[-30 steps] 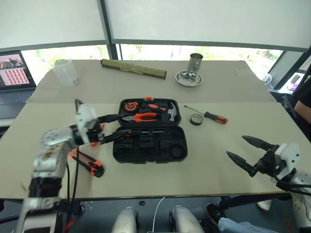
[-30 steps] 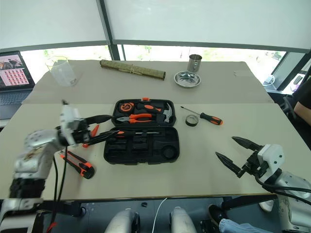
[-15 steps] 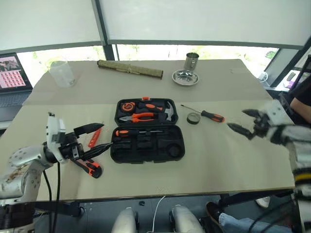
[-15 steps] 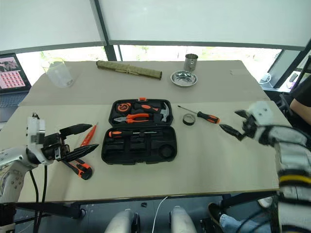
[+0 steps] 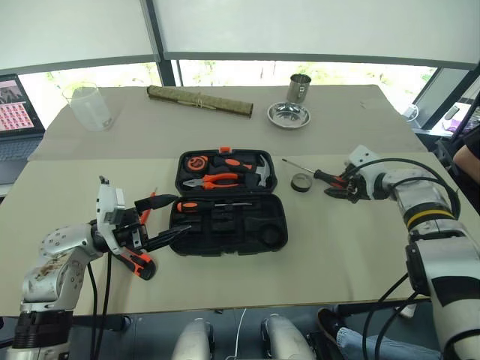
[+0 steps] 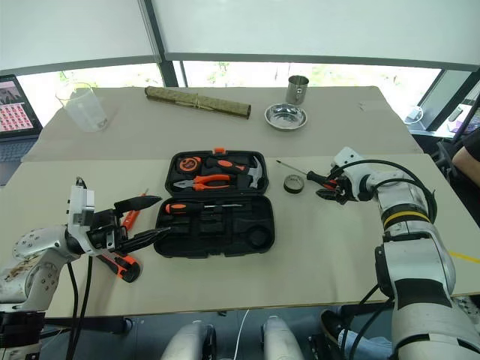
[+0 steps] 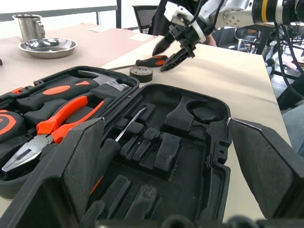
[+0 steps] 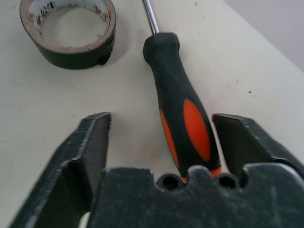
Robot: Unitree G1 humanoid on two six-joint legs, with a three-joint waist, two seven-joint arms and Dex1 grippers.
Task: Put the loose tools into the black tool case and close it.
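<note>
Orange-and-black screwdriver (image 8: 183, 118) lies between my right gripper's (image 6: 328, 187) part-open fingers, ungripped, tape roll (image 8: 69, 31) just beyond; my left gripper (image 5: 161, 220), wide and empty, faces the open black tool case (image 5: 229, 225); most loose tools remain outside.

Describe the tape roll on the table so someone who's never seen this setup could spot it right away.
Start at the open black tool case in the middle of the table, then look just past the right edge of its lid. The tape roll lies flat there, beside the long screwdriver. It is a small dark ring with a pale inner core, the only round loose thing near the case.
</note>
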